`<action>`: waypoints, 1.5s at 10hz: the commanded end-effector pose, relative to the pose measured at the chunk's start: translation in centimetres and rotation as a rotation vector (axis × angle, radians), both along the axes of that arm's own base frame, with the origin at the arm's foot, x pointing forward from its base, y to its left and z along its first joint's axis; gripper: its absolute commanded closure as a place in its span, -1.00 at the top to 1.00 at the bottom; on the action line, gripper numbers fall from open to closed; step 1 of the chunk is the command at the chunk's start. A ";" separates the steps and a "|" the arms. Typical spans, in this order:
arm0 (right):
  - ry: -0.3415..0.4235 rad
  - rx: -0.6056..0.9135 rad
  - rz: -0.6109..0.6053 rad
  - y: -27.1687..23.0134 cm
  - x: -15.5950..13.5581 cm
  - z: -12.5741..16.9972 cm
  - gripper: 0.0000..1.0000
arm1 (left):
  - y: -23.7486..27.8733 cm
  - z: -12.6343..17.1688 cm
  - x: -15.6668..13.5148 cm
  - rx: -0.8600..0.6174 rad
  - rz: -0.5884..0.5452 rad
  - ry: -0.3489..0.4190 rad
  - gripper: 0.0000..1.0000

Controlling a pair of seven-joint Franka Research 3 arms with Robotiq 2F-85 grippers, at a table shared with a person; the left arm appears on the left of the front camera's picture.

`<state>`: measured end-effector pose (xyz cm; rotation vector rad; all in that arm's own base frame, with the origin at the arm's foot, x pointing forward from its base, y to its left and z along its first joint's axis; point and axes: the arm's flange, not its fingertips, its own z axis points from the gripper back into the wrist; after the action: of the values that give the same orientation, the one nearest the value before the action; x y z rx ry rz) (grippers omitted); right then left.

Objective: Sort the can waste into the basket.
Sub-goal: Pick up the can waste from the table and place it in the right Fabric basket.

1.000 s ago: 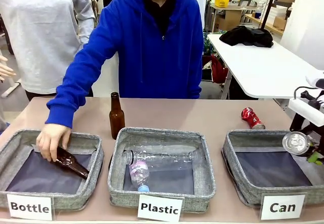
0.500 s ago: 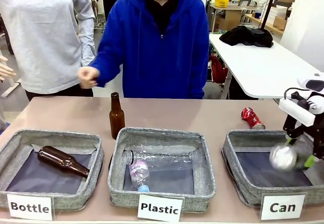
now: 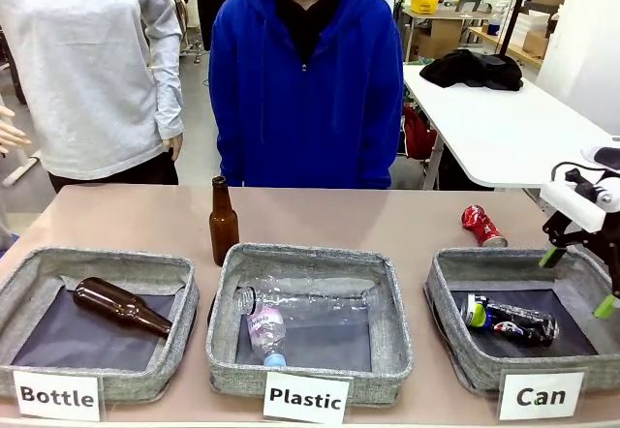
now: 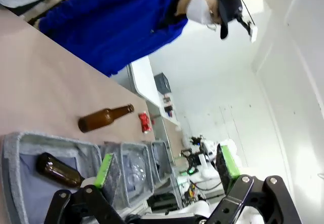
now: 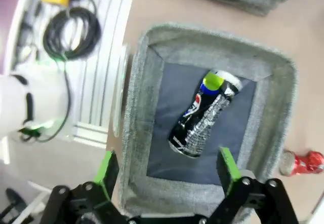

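— At the right end of the surface (image 3: pixel 387 217), what is entered?
— Item 1: basket (image 3: pixel 448 288), grey woven fabric, dark lining, front label "Can". Item 2: black can (image 3: pixel 511 319), dented, laid on its side on that lining, well inside the rim.
— And the second can?
— Item 3: red can (image 3: pixel 481 225), crushed, laid on the bare surface just behind the basket's far rim, outside it.
— How are the grippers recorded?
— Right gripper (image 3: pixel 577 281): held above the basket's right side, jaws spread wide, nothing held. In its wrist view the black can is seen beyond the green pads, apart from both. Left gripper (image 4: pixel 166 164): jaws likewise spread wide, nothing between them.
— Other stock?
— Upright brown bottle (image 3: pixel 223 221), stood on the surface behind the "Plastic" bin (image 3: pixel 310 254). Lying brown bottle (image 3: pixel 121 306), laid in the "Bottle" bin (image 3: pixel 97 259). Clear bottles (image 3: pixel 300 302), laid in the "Plastic" bin. Person in a blue hoodie (image 3: pixel 305 89), placed at the far side of the surface.
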<state>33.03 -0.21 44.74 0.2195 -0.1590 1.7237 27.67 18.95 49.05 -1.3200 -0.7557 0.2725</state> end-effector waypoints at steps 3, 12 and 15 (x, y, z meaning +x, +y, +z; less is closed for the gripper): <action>0.104 0.568 -0.485 -1.0 0.3 0.6 1.00 | 0.0 0.0 0.0 0.000 0.000 0.000 1.00; 0.719 1.593 -1.160 -8.3 4.7 -3.3 1.00 | 0.0 0.0 0.0 0.000 0.000 0.000 1.00; 0.717 1.399 -0.974 -9.3 4.6 -4.6 1.00 | 0.0 0.0 0.0 0.000 0.000 0.000 1.00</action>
<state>37.94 -9.51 39.84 1.4841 -0.7861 0.1451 27.94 19.00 48.82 -1.3175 -0.7617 0.2788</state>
